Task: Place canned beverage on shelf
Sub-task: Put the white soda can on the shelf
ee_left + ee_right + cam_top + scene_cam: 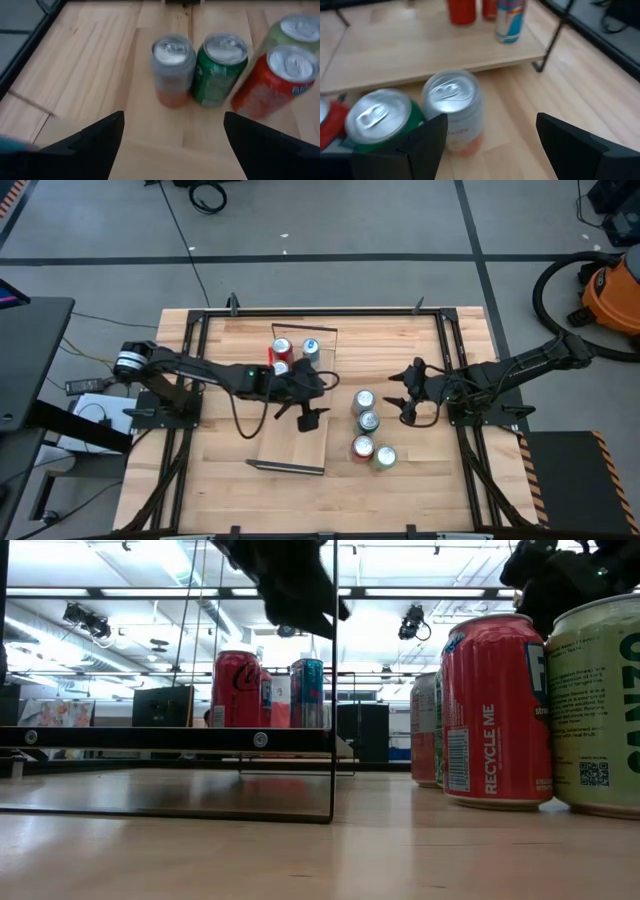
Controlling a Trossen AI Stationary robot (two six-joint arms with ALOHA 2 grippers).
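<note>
The shelf [296, 442] lies on the desk [230, 480], with three cans [281, 348] standing at its far end. Four more cans [364, 401] stand in a row on the desk just right of the shelf. The left gripper [305, 416] hangs over the shelf's middle, jaws spread and empty. The right gripper [407, 398] waits just right of the row, jaws also spread, holding nothing.

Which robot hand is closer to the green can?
Right. The right gripper sits just beside the green can, on its right. The left gripper hangs open over the shelf, farther off on the can's other side.
</note>
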